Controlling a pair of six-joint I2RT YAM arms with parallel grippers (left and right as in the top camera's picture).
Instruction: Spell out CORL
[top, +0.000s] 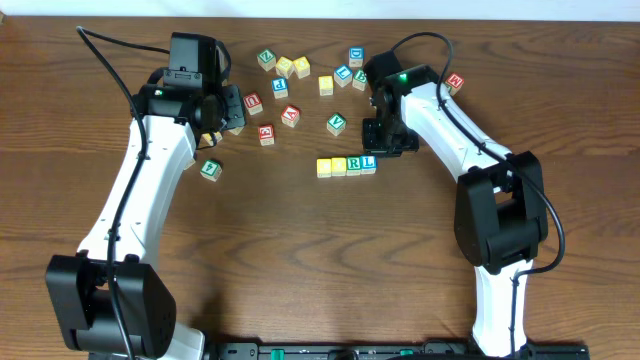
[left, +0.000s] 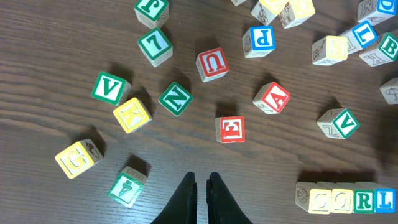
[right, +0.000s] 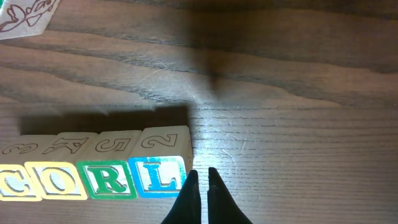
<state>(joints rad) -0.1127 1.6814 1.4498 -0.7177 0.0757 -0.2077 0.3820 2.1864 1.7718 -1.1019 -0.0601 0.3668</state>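
Four cubes stand touching in a straight row at mid-table and read CORL: yellow C (right: 15, 180), yellow O (right: 59, 180), green R (right: 111, 178) and blue L (right: 158, 176). The same row (top: 347, 165) shows in the overhead view and at the lower right of the left wrist view (left: 348, 200). My right gripper (right: 202, 174) is shut and empty, its tips just right of the L cube near the table surface. My left gripper (left: 202, 180) is also shut with nothing in it. It hangs over bare wood well to the left of the row, among loose cubes.
Loose lettered cubes lie scattered behind and left of the row: red U (left: 212, 64), red E (left: 232, 129), red A (left: 272, 98), green N (left: 176, 98), yellow K (left: 132, 114), and a green picture cube (left: 127, 186). One red cube (top: 453, 83) sits behind the right arm.
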